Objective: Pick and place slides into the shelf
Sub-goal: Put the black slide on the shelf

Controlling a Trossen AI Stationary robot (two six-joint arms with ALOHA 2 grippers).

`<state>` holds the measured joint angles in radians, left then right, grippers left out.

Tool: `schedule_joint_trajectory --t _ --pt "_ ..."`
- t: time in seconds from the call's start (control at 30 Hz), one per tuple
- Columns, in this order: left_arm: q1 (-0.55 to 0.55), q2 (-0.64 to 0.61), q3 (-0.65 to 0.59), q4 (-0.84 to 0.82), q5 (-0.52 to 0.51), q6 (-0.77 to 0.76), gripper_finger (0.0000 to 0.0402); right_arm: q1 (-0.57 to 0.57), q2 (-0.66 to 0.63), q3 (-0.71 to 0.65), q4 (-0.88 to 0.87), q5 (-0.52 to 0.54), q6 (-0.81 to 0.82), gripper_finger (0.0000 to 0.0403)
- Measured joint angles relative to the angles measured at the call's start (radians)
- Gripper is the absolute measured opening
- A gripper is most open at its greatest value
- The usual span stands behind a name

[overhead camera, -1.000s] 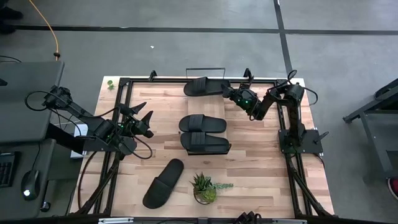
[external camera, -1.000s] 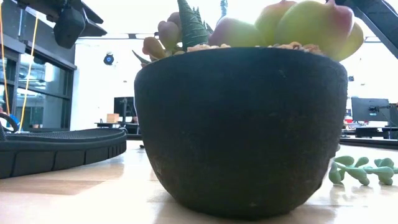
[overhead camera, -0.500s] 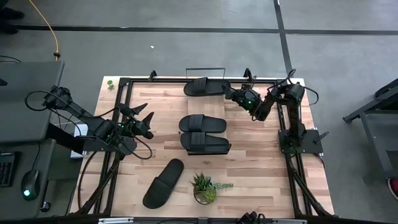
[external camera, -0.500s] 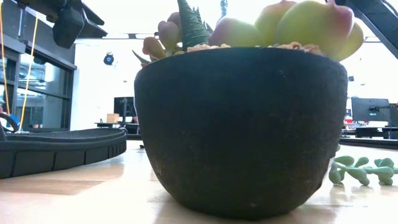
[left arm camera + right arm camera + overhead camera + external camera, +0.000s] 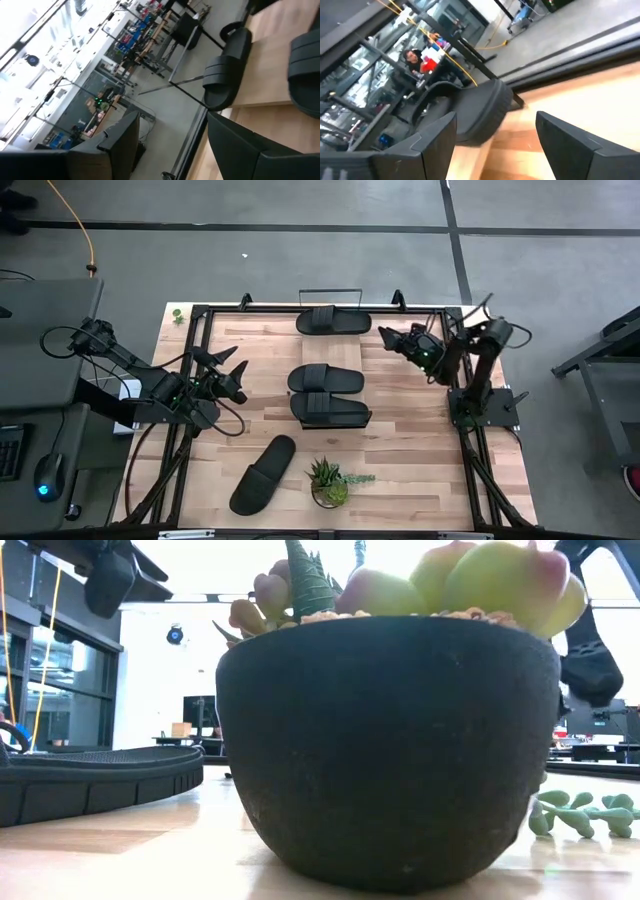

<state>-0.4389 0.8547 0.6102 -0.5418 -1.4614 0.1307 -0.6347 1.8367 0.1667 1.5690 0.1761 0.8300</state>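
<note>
Three slides [image 5: 333, 320] on shelf [image 5: 331, 337]

Grey concrete floor [image 5: 300, 260] all around, crossed by dark seam lines. Yellow cable [image 5: 88, 235] trailing over it at far left. Grey desk [image 5: 40, 350] left of the worktop [image 5: 400, 440], with a keyboard [image 5: 10, 450] and a mouse [image 5: 42, 485] on it. Seen level across: bright white wall [image 5: 170, 670], tall glazed panels [image 5: 45, 690] at left, monitors [image 5: 595, 718] on distant desks. Cluttered shelving and workbenches [image 5: 145, 30] beyond.
</note>
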Motion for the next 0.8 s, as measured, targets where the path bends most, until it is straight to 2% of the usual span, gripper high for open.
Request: schedule_joint_trajectory --t 0.17,0.37,0.47,0.67,0.8 --pt "0.0 0.0 0.0 0.001 0.056 0.004 0.0216 0.001 -0.123 -0.065 0.001 -0.096 -0.004 0.0259" --pt "0.0 0.0 0.0 0.026 0.16 0.021 0.0216 0.013 -0.292 -0.084 0.003 -0.294 0.003 0.0259" --pt "0.0 0.0 0.0 0.069 0.282 0.052 0.0216 0.045 -0.371 -0.084 0.003 -0.356 -0.011 0.0259" --pt "0.0 0.0 0.0 0.167 0.56 0.098 0.0216 0.088 -0.488 -0.084 0.002 -0.36 -0.029 0.0259" --pt "0.0 0.0 0.0 0.211 0.702 0.077 0.0216 0.095 -0.539 -0.084 0.0 -0.37 -0.053 0.0259"
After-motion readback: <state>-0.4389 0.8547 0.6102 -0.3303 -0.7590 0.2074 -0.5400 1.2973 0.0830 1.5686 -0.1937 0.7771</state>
